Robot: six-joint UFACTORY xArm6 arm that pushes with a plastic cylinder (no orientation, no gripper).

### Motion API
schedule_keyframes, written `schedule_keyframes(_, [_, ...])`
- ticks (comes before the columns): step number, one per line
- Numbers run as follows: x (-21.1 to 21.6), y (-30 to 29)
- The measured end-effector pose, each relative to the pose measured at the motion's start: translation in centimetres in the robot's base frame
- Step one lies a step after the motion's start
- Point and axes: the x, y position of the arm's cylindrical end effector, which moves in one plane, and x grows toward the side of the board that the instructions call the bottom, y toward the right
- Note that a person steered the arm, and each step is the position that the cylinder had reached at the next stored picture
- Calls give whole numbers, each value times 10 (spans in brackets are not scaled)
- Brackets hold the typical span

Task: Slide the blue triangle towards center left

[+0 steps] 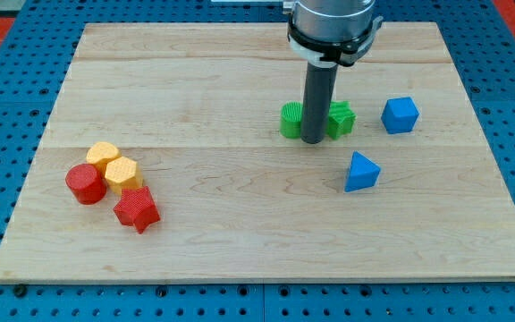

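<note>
1. Claw: none fitted; my tip (314,140) is a plain rod end with nothing to open or clamp, resting between two green blocks (291,120), apparently touching them.
2. Blue triangle (361,172) lies apart, toward the view's bottom right of my tip.
3. Bench (240,241): I judge my tip must get to the triangle's right side to push leftward.

On the worktop (240,224), my tip (314,141) stands between two blocks (291,120). A triangle (361,172) lies toward the view's bottom right of it, a cube (400,114) to the right. Four blocks (114,183) cluster far left.
</note>
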Motion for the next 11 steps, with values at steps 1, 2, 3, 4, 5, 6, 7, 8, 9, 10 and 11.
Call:
schedule_keyframes(1, [0,-10])
schedule_keyframes(2, [22,-10])
schedule_keyframes(3, [51,-12])
schedule_keyframes(4, [95,0])
schedule_keyframes(5, [95,28])
schedule_keyframes(6, [99,69])
schedule_keyframes(7, [88,95])
schedule_keyframes(8, [88,96])
schedule_keyframes(9, [80,81])
schedule_keyframes(10, [71,29])
schedule_keyframes(11, [81,7])
